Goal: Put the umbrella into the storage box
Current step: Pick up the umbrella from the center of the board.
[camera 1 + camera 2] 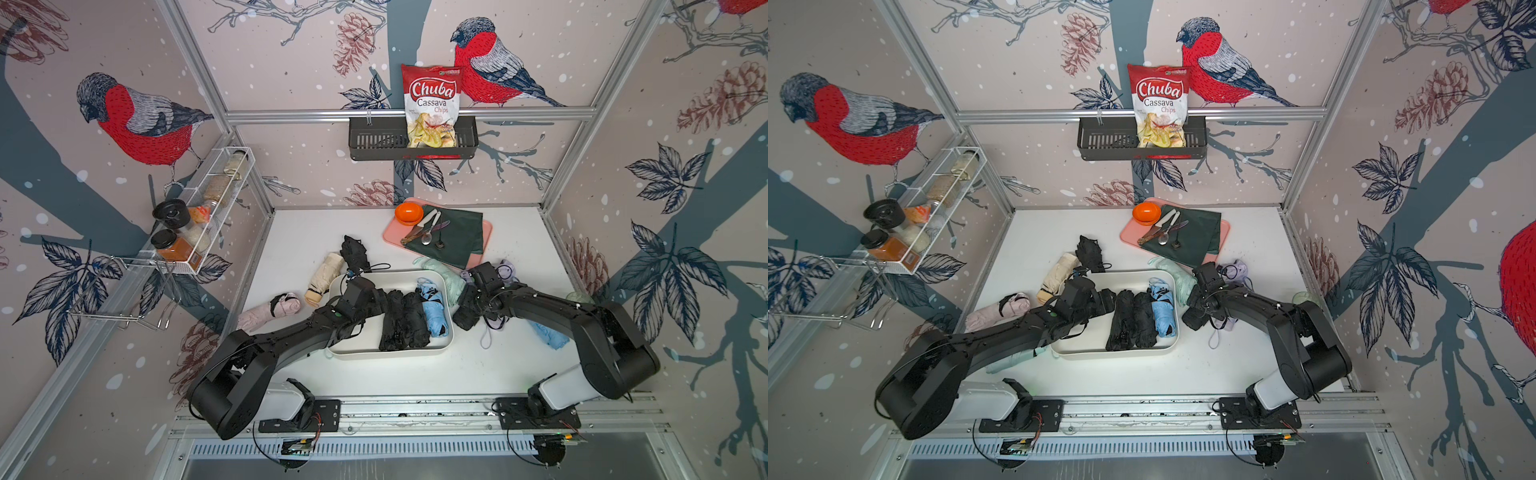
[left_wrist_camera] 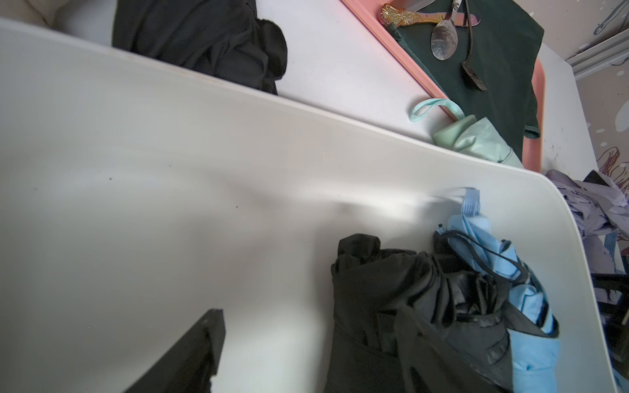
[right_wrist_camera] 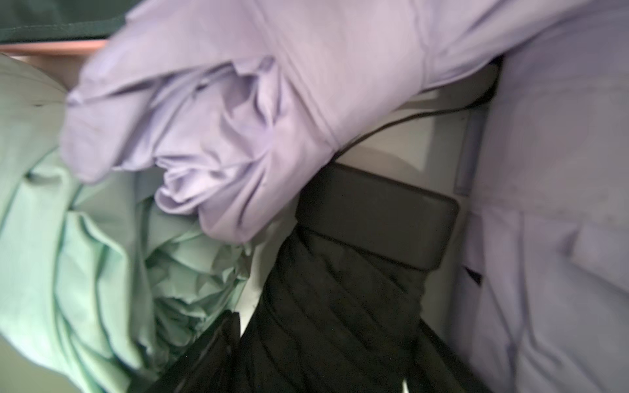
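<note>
In the cream-white rounded plastic storage box (image 1: 395, 279), black folded umbrellas (image 1: 403, 320) lie lengthwise, near to far. The left tool (image 1: 380, 301) is released; I cannot tell whether the right tool (image 1: 464, 305) grips.

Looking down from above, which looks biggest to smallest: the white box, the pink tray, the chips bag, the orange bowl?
In a top view:
1. white storage box
2-3. pink tray and chips bag look alike; the bag hangs higher, nearer the camera, so unranked
4. orange bowl

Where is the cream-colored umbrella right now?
In both top views the cream umbrella lies on the table just outside the far left corner of the storage box, between the pink umbrella and a black umbrella.
</note>
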